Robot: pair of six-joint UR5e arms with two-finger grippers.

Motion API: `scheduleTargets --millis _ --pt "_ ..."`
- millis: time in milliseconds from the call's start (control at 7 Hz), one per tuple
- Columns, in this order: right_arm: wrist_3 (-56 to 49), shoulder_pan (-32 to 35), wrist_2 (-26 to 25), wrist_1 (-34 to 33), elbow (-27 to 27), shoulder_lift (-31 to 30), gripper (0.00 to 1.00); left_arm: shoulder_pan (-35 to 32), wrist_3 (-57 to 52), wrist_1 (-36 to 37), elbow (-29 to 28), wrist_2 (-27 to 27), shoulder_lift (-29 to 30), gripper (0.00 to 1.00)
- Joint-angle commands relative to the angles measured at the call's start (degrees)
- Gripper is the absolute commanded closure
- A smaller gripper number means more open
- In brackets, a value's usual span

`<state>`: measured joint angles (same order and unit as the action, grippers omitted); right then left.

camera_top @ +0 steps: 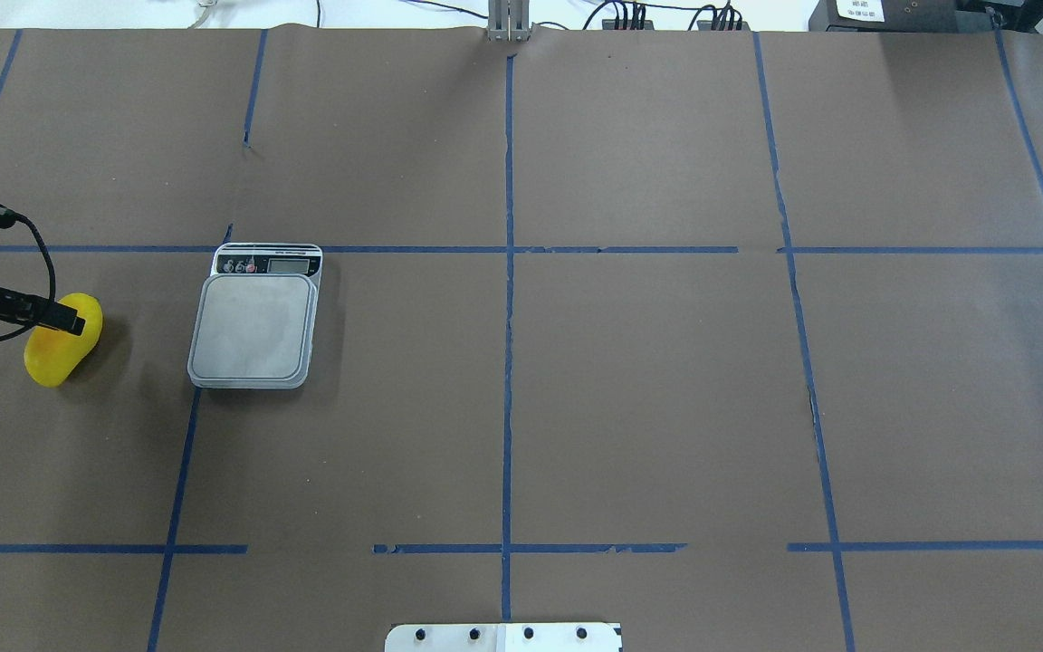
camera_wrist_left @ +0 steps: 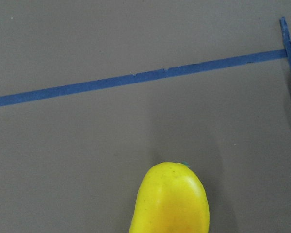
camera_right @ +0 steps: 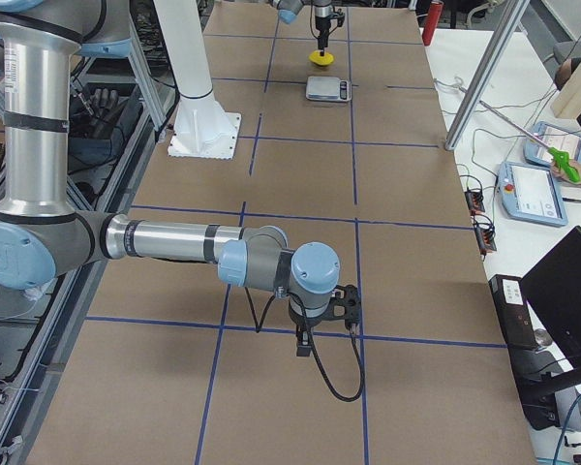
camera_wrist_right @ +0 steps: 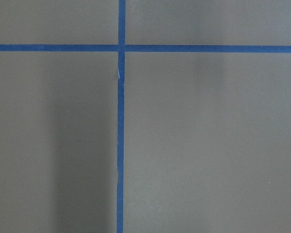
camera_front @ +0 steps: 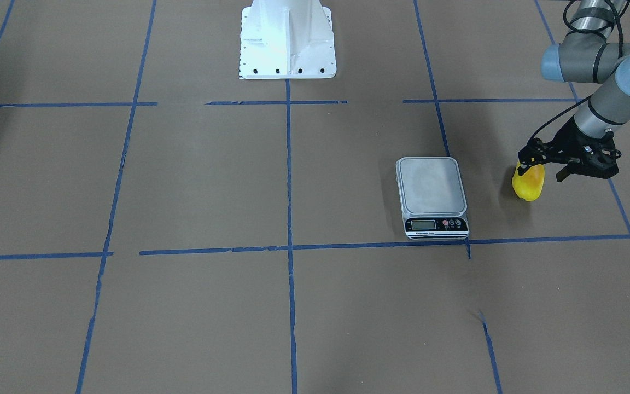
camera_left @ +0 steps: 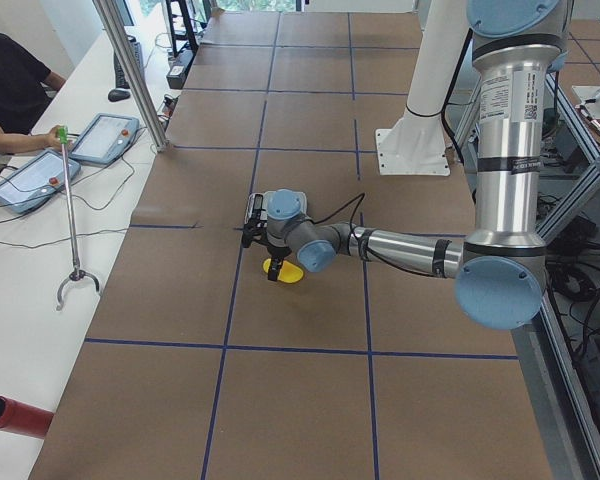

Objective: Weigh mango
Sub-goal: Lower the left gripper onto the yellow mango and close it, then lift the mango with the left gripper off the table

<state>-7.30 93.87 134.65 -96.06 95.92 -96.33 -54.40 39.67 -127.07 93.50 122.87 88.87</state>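
Observation:
The mango [camera_front: 529, 186] is glossy yellow and lies on the brown paper to the robot's left of the scale [camera_front: 431, 186], about a platform's width from it. It also shows in the overhead view [camera_top: 55, 353] and fills the bottom of the left wrist view [camera_wrist_left: 169, 199]. My left gripper [camera_front: 542, 172] hangs just over the mango with its fingers apart, open; one finger [camera_top: 64, 319] overlaps the mango's top. The scale's platform [camera_top: 254, 328] is bare. My right gripper [camera_right: 341, 308] shows only in the exterior right view, low over the paper far from the scale; it is open.
The white robot base [camera_front: 287, 41] stands at the table's robot side. Blue tape lines [camera_top: 508, 317] cross the brown paper. An operator with tablets [camera_left: 30, 175] sits past the far edge. The right wrist view shows only paper and tape [camera_wrist_right: 120, 121].

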Motion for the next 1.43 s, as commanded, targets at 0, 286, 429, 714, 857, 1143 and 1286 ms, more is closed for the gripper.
scheduleTargets --millis 0,286,429,714,857,1143,1286 --pt "0.0 0.0 0.0 0.0 0.0 0.0 0.0 1.2 1.2 -0.5 -4.9 -0.7 3.4 0.0" --pt "0.0 0.0 0.0 0.0 0.1 0.0 0.0 1.2 1.6 -0.5 -4.7 -0.7 3.3 0.6" --pt "0.0 0.0 0.0 0.0 0.0 0.0 0.0 1.1 1.0 -0.5 -4.3 -0.6 3.3 1.0" --pt "0.0 0.0 0.0 0.0 0.1 0.0 0.0 0.2 0.5 3.3 6.4 2.3 -1.2 1.0" --pt "0.0 0.0 0.0 0.0 0.0 0.0 0.0 -1.4 0.2 10.5 11.6 4.6 -1.5 1.0" --pt "0.0 0.0 0.0 0.0 0.1 0.0 0.0 -5.9 -4.7 32.5 19.6 4.6 6.9 1.0" --pt "0.0 0.0 0.0 0.0 0.1 0.0 0.0 -9.3 -4.7 41.9 20.4 4.6 13.8 1.0"
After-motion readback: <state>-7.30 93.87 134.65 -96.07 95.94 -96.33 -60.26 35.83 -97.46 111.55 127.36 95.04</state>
